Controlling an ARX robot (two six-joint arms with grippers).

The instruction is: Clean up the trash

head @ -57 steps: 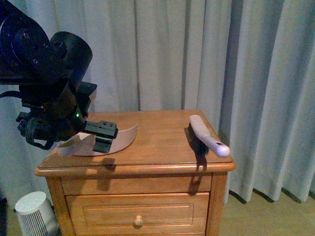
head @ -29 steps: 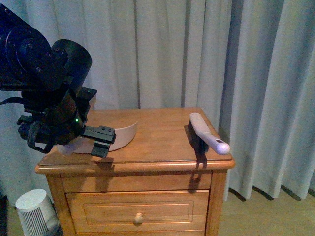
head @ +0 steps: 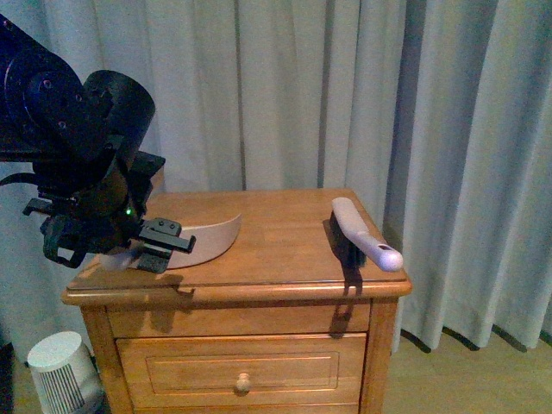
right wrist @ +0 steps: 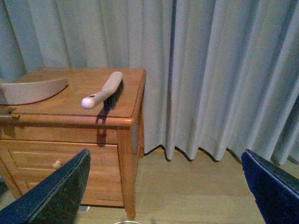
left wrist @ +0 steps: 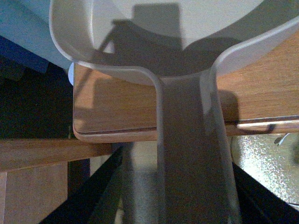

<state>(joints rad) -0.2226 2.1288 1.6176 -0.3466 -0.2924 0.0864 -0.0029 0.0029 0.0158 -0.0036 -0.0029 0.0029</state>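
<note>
wooden nightstand point(head: 276, 250) is carrying a pale dustpan point(head: 207, 240) and a white-handled brush point(head: 362, 237). left gripper point(head: 159, 246) is around the dustpan's handle point(left wrist: 191, 154). right gripper point(right wrist: 163, 186) is hanging with jaws apart. no paper wad is showing anywhere.

The left arm reaches in from the far left, its wrist bent downward and its left gripper point(head: 158, 246) open around the dustpan handle point(left wrist: 194, 154). The right gripper point(right wrist: 163, 186) hangs low at the right, fingers point(right wrist: 58, 193) spread wide apart, holding nothing
</note>
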